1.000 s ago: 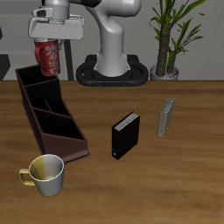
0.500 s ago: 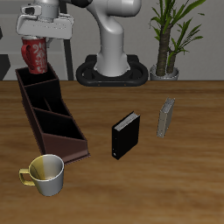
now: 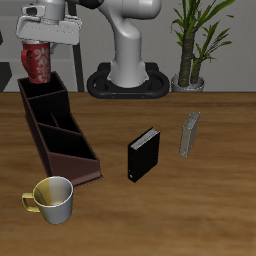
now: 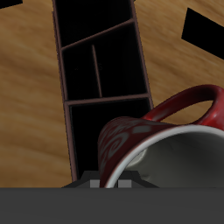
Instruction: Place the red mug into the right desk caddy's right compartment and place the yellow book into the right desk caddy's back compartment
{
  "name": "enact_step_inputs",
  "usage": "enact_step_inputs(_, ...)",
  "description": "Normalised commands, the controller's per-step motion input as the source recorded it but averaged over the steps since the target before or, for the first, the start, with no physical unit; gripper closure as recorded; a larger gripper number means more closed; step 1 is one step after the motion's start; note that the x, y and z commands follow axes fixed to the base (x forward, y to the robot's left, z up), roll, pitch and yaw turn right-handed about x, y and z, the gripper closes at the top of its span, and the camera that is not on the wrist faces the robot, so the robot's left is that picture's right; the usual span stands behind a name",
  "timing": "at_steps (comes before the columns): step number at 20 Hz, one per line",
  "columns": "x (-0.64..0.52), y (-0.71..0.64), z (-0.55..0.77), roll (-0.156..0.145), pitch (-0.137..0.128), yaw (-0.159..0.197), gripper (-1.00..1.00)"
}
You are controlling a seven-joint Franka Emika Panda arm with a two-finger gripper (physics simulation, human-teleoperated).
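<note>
The gripper (image 3: pixel 40 44) holds the red mug (image 3: pixel 39 62) in the air, its fingers closed on the mug's upper part so that the mug hangs below them, well clear of the table (image 3: pixel 200 200). In the exterior view the mug's body shows just under the fingers, over the caddy's (image 3: pixel 55 130) far end section. The wrist view shows the mug (image 4: pixel 162 140) close under the gripper, its pale rim and pale inside facing the camera and its handle (image 4: pixel 188 103) arching out to one side; the fingertips themselves are hidden there, so where exactly they press the mug cannot be told.

Below the held mug in the wrist view lies the caddy (image 4: pixel 101 74), dark inside, with thin dividers splitting it into sections; the section nearest the mug lies directly beneath it.

The yellow book (image 3: pixel 189 135) stands upright on the table, well apart from the fingers and from the caddy. A black book (image 3: pixel 144 153) stands between it and the caddy, nearer the table's front edge. A yellow-and-white mug (image 3: pixel 52 198) sits on the table just beyond the caddy's near end, far below and away from the fingers. A potted plant (image 3: pixel 192 45) stands behind the table.
</note>
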Motion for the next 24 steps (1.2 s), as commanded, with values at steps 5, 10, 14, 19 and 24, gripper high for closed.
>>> enact_step_inputs(5,0.07,0.03,-0.12,-0.002,0.013,-0.032,1.0)
enact_step_inputs(10,0.03,-0.02,-0.12,-0.007,0.01,-0.017,1.0)
enact_step_inputs(14,0.03,0.18,-0.31,0.006,0.038,0.003,1.0)
enact_step_inputs(19,0.03,0.07,-0.24,-0.006,0.034,-0.012,1.0)
enact_step_inputs(24,0.03,0.02,-0.25,0.0,0.045,0.025,1.0)
